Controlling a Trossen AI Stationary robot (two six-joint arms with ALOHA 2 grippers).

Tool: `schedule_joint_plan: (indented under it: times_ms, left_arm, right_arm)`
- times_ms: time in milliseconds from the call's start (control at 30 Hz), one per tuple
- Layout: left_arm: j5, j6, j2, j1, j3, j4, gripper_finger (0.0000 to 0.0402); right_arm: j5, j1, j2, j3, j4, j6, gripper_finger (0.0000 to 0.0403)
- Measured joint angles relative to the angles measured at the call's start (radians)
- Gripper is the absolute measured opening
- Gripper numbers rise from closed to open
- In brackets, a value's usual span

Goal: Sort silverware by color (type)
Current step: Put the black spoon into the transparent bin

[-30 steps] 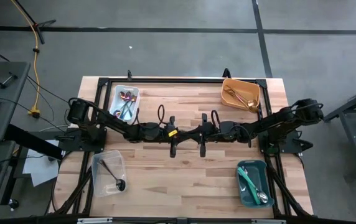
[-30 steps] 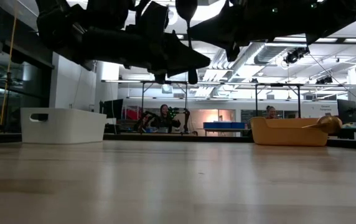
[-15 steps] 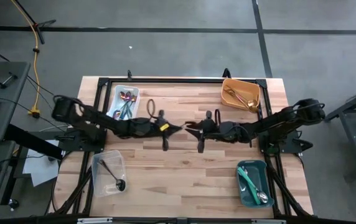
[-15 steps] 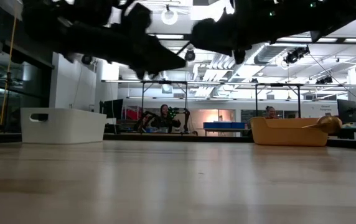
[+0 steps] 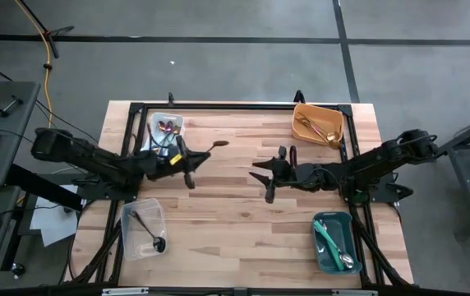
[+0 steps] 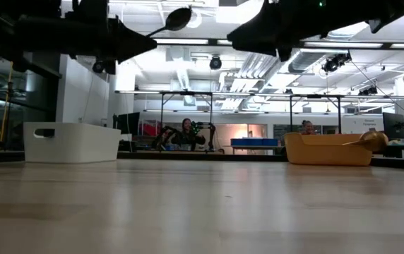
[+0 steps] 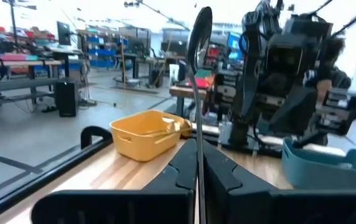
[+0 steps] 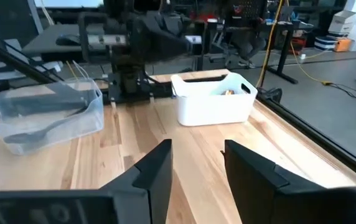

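One spoon (image 7: 198, 37) sits pinched in my left gripper (image 5: 192, 161) near the white bin (image 5: 166, 123); my right gripper (image 5: 261, 171) gapes empty.

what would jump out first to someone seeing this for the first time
The left gripper holds a spoon raised above the table's left half, near the white bin. The right gripper hovers open and empty over the table's middle. Four bins sit near the corners: white, orange, clear and teal.
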State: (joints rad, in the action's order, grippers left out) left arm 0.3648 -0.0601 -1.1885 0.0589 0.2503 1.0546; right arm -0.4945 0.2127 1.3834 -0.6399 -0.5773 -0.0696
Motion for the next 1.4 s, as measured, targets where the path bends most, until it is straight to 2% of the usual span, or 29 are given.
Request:
schedule_joint_plan:
  times_ms: [1067, 1400]
  left_arm:
    - [-0.022, -0.006, 0.020, 0.001, -0.009, -0.003, 0.0000]
    - [-0.065, -0.006, 0.020, 0.001, -0.009, -0.003, 0.0000]
  right_arm:
    - [-0.011, -0.010, 0.003, 0.000, 0.065, -0.001, 0.0140]
    - [-0.011, -0.010, 0.003, 0.000, 0.082, -0.012, 0.0140]
